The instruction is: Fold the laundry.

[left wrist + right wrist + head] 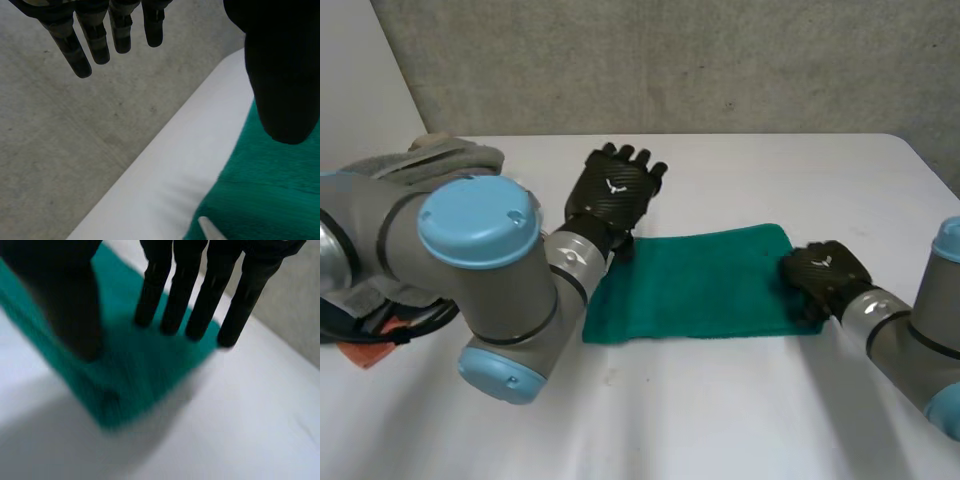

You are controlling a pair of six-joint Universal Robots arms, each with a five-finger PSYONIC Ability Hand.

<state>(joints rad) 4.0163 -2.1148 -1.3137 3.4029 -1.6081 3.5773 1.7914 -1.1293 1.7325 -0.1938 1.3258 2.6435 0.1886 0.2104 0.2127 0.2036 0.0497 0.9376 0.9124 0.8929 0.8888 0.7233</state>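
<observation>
A green terry cloth (700, 285), a soft, flat, folded rectangle, lies at the middle of the smooth white bench (720, 410), its long axis running from one arm to the other. The left hand (615, 195) hovers over the far left corner, fingers (95, 40) straight and spread, holding nothing. The right hand (825, 275) moves fast at the right end, palm down, its bent fingers (172, 322) touching the cloth without clamping it. Crumpled grey laundry (455, 158) sits behind the left arm.

Left hand (615, 190) extends forward, back upward, fingers straight, thumb held apart. Right hand (825, 272) points inward, fingers bent downward and parallel, thumb apart.
</observation>
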